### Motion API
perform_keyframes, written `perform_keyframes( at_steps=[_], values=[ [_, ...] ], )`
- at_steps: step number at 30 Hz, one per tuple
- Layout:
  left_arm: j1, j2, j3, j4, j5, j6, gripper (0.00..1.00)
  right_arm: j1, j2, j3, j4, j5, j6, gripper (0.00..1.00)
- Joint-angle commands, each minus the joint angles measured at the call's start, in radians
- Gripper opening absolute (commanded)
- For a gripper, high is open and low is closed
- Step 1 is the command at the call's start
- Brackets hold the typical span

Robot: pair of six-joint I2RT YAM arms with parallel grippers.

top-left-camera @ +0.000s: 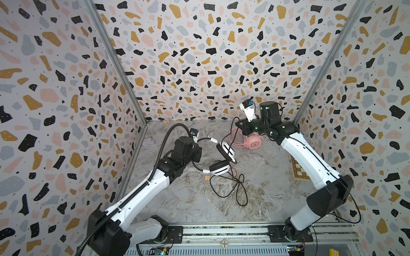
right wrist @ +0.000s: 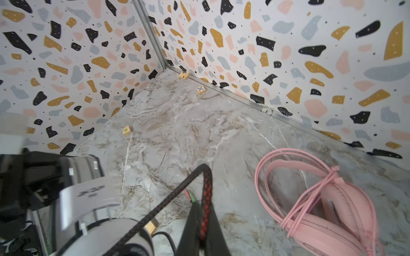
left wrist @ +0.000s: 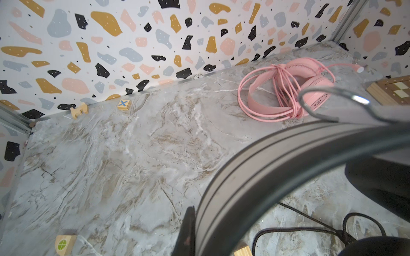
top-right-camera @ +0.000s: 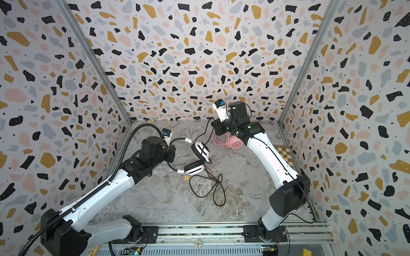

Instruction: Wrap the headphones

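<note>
The white headset (top-left-camera: pixel 219 169) is held up above mid-table (top-left-camera: pixel 188 199), its headband passing crosswise through the left gripper (top-left-camera: pixel 196 155), whose jaws are clamping it. Its black cable (right wrist: pixel 205 188) is running toward the far edge into the right gripper (right wrist: pixel 202 212), jaws pinching it, slack trailing nearward. The pink headset (top-left-camera: pixel 253 143) is sitting wound just beside that gripper.

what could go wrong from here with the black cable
1. The right gripper pinches the black cable, whose slack lies in crossed loops on the table; pulling might tighten a knot.
2. It works right beside the pink headset, so winding could snag its wrapped cord.
3. The left gripper holds the white headset by its headband only; tugs could twist it loose.
</note>
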Motion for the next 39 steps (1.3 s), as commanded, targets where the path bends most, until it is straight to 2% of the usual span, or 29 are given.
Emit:
perform_keyframes(
  at_steps=[1, 5, 16, 21, 26, 31, 35, 39],
  values=[
    [-0.002, -0.06, 0.006, 0.143, 0.036, -0.011, 0.0, -0.011, 0.02, -0.041, 0.034, -0.014, 0.015, 0.07],
    [0.0, -0.081, 0.013, 0.149, 0.041, -0.021, 0.0, -0.034, 0.034, -0.123, 0.087, -0.036, 0.031, 0.07],
    [0.001, -0.112, 0.045, 0.195, 0.139, -0.098, 0.0, -0.054, 0.056, -0.299, 0.217, -0.118, 0.067, 0.08],
    [0.004, -0.105, 0.062, 0.205, 0.18, -0.132, 0.0, -0.054, 0.051, -0.343, 0.268, -0.141, 0.087, 0.09],
    [0.007, -0.129, 0.074, 0.24, 0.225, -0.186, 0.0, -0.058, 0.092, -0.37, 0.292, -0.097, 0.088, 0.1],
    [0.008, -0.147, 0.088, 0.227, 0.212, -0.192, 0.0, -0.076, 0.133, -0.405, 0.347, -0.141, 0.117, 0.12],
    [0.01, -0.132, 0.103, 0.167, 0.145, -0.154, 0.0, -0.079, 0.11, -0.417, 0.366, -0.183, 0.131, 0.24],
    [0.017, -0.103, 0.099, 0.12, 0.073, -0.136, 0.0, -0.08, 0.029, -0.422, 0.354, -0.201, 0.134, 0.47]
  ],
)
